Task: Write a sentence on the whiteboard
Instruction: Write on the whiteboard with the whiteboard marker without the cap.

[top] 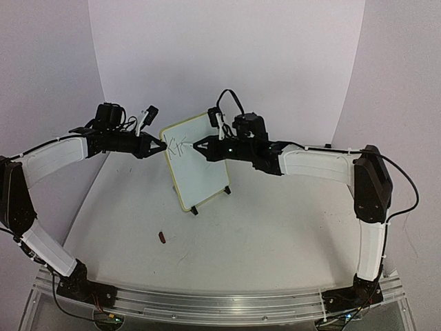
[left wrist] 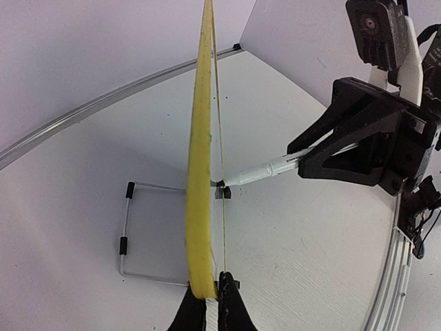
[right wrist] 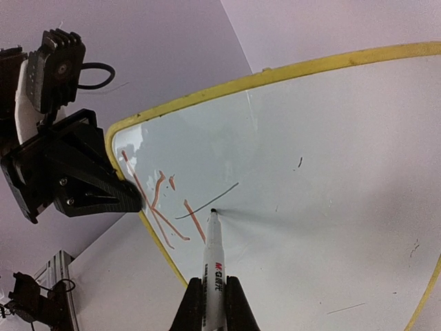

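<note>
Yellow frame of the whiteboard (top: 203, 176) is pinched in my left hand (top: 160, 146), its face straight ahead of my right hand (top: 196, 147), which pinches the marker (right wrist: 212, 258), tip touching beside the sentence (right wrist: 162, 200).

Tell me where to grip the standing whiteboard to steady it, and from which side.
Pinch the whiteboard by its yellow frame at the left edge, coming in from the left, one finger on each face. It stands nearly upright and thin, so the edge slots between the jaws, leaving the writing face free for the marker.
</note>
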Motion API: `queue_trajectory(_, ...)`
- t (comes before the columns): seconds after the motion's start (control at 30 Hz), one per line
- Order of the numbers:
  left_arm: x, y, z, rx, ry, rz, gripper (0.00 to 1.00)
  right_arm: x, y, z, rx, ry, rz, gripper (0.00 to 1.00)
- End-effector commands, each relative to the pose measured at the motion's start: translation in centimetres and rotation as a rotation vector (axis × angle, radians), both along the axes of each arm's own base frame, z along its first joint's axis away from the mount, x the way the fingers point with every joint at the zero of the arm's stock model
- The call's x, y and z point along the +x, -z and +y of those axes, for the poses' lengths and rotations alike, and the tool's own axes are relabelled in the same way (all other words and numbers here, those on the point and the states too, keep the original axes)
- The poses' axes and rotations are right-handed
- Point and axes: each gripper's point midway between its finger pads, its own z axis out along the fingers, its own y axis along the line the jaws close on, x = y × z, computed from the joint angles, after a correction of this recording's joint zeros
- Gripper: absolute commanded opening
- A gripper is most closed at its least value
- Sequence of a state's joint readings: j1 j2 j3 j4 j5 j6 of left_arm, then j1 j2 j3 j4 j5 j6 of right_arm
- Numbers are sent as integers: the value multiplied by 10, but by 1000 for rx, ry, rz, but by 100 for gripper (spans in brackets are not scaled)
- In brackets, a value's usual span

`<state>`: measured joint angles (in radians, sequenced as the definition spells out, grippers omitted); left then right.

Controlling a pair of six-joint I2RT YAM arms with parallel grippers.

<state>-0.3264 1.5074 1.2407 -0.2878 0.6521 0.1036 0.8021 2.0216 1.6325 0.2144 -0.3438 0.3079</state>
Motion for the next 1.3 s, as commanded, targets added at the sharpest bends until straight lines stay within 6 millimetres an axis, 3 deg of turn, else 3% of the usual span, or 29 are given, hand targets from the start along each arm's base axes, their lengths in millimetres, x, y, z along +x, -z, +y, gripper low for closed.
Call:
queue_trajectory(0.0, -2, -8, 5, 28, -4, -59, 0, 12, -19, -2, 45, 60, -50, 0)
queue_trajectory(0.8, -1, -6, 5, 30, -3, -54, 0, 4, 25, -16, -11, 88, 17, 0)
queue_trajectory(0.9, -1, -6, 5, 29, -3, -53, 0, 0, 17, -18, 6, 77, 7, 0)
queue_trajectory(1.13, 0, -5, 5, 30, -6, -50, 0, -17, -26, -20, 100, 17, -44, 0)
queue_trajectory(1.27, 0, -5, 5, 30, -6, -50, 0, -18, -35, -20, 114, 7, -55, 0)
